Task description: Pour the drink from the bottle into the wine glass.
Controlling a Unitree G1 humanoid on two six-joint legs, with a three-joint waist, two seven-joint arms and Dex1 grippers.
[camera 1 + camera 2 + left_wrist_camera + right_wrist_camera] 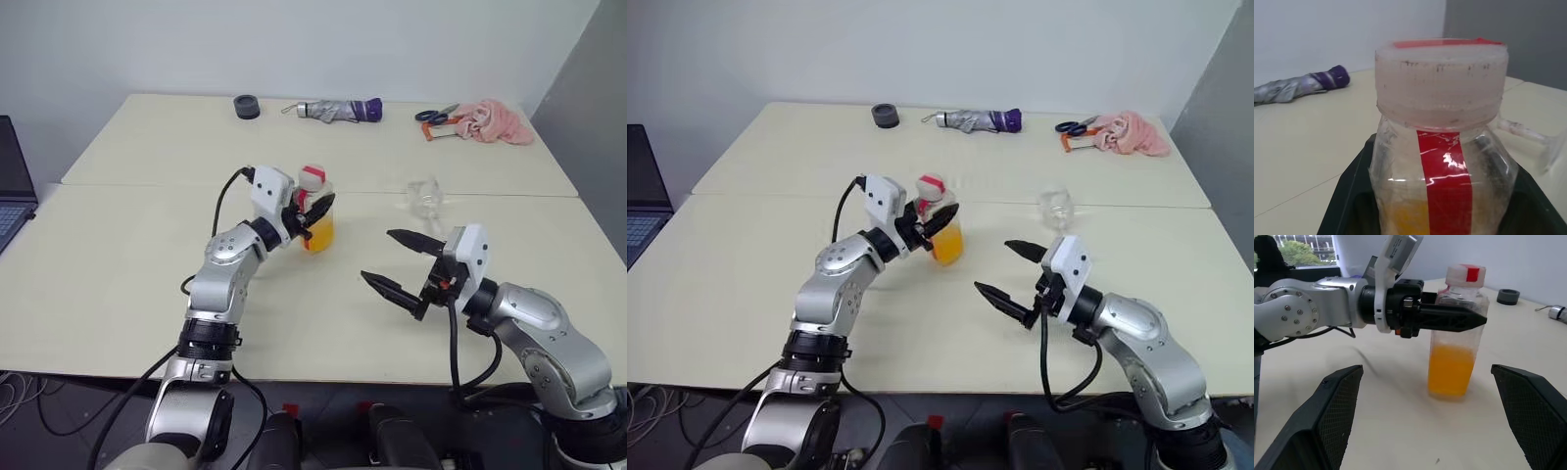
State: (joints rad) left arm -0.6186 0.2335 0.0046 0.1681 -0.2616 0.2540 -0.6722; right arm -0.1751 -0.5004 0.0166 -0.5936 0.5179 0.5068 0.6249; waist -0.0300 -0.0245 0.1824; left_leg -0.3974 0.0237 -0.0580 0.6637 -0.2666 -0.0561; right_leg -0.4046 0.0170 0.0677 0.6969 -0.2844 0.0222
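One bottle [316,209], one wine glass [425,197] and two grippers are counted on or above the cream table [118,284]. The bottle is a small clear plastic one with a red-and-white cap [1466,274] and a red label stripe [1444,176], and it is seen held up above the table near its middle. The drink [1451,369], a translucent orange-yellow liquid, is seen filling roughly the lower half of the bottle.

The left gripper [306,212] is closed on the bottle's upper body, just below the cap, with one black finger [1449,317] laid across the side that faces the right wrist camera. The right gripper [402,264] is held wide apart with nothing between its two fingers; it is seen above the table, to the right of the bottle and apart from it. In the right wrist view the bottle is framed between those two spread fingers, but is not touched by them.

The wine glass is found beyond the right gripper, nearer the table's far half, to the right of the bottle and well apart from it. No liquid can be made out in it.

Along the far edge, one dark roll of tape [247,107], one folded umbrella [338,111], one pair of scissors [437,115] and one pink cloth [495,122] are laid. One laptop [12,186] is seen at the left edge.
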